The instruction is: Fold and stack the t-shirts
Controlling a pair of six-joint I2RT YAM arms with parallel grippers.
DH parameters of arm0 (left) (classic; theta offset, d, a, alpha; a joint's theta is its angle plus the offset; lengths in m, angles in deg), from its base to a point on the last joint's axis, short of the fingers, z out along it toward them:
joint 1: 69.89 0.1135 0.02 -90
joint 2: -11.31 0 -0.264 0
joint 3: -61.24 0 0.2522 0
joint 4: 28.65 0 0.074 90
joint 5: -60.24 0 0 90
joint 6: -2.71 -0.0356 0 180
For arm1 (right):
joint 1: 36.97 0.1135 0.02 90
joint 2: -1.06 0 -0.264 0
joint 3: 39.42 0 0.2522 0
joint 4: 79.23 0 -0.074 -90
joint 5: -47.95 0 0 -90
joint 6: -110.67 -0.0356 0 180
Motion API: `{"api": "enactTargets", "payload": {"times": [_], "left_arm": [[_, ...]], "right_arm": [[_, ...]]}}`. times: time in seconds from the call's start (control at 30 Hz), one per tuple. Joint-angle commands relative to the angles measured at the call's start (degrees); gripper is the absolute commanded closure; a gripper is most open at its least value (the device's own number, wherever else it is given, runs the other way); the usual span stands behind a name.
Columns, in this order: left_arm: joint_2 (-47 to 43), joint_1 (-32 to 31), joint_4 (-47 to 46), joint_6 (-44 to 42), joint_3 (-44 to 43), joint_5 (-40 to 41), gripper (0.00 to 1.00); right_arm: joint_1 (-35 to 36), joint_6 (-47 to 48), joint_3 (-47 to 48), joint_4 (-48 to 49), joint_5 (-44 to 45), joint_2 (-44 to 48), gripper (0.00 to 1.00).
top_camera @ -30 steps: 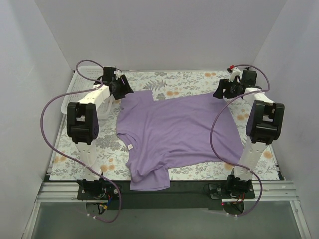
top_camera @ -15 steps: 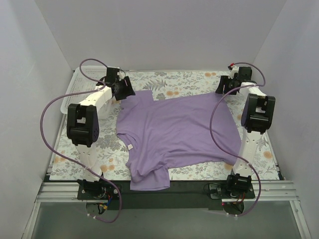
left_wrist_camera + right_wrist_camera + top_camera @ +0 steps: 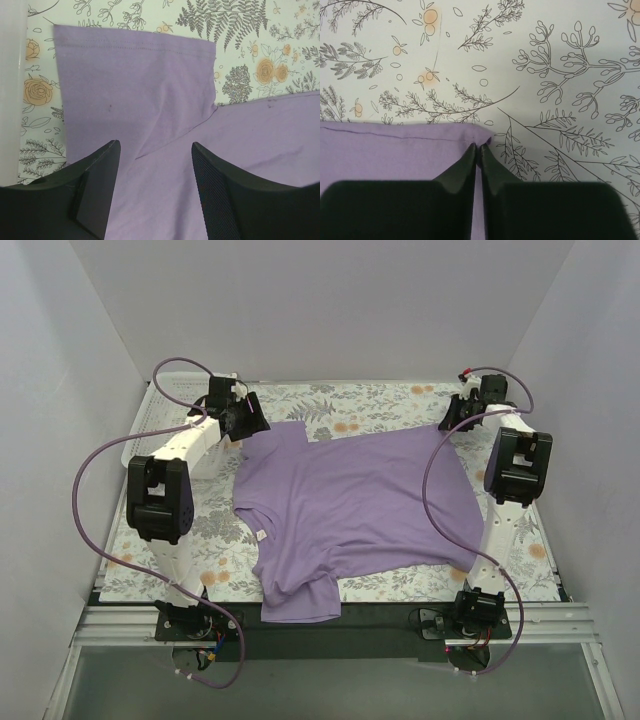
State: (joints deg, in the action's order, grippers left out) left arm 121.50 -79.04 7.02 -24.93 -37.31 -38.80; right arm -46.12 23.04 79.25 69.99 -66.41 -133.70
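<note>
A purple t-shirt point(image 3: 350, 505) lies spread flat over the flowered cloth, one sleeve toward the far left and another hanging at the near edge. My left gripper point(image 3: 250, 422) hovers open over the far-left sleeve point(image 3: 135, 85), its fingers point(image 3: 95, 185) apart with purple fabric beneath them and nothing pinched. My right gripper point(image 3: 452, 420) is at the shirt's far-right corner. In the right wrist view its jaws are shut on the hemmed corner of the t-shirt point(image 3: 479, 146), the fabric point(image 3: 395, 152) bunched at the tips.
A flowered tablecloth point(image 3: 380, 400) covers the table. A white tray point(image 3: 155, 415) sits at the far left, beside the left arm. Grey walls close in on both sides and the back. Purple cables loop from both arms.
The right gripper has moved out to the shirt's far-right corner and closed on its hem. The left gripper has shifted only slightly and stays open.
</note>
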Motion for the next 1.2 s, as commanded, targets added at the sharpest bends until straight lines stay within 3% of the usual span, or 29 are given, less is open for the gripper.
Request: {"api": "enactTargets", "payload": {"times": [0.0,0.03,0.37,0.73,0.97,1.17], "left_arm": [[-2.18,-0.08,-0.99,-1.02,-0.46,0.77,0.43],[-1.57,-0.17,-0.99,-1.2,-1.07,0.95,0.43],[8.71,-1.66,0.06,-3.83,-11.43,6.31,0.44],[27.17,-2.89,6.56,-3.92,-34.01,11.93,0.5],[32.63,-2.89,7.0,-3.31,-38.34,14.49,0.5],[33.95,-2.98,7.09,-3.13,-37.64,12.65,0.61]], "right_arm": [[-1.22,-0.7,2.5,-1.62,-1.4,-1.21,0.93],[-1.48,-0.61,2.67,-1.53,-1.13,-1.21,0.98],[-7.63,0.96,-0.31,-1.62,-1.83,0.98,0.99],[-9.66,3.96,-3.48,-1.79,-3.5,1.87,0.99],[-9.75,4.31,-4.61,-1.88,-4.99,2.75,0.99],[-9.66,4.83,-6.02,-1.97,-5.52,3.45,0.99]]}}
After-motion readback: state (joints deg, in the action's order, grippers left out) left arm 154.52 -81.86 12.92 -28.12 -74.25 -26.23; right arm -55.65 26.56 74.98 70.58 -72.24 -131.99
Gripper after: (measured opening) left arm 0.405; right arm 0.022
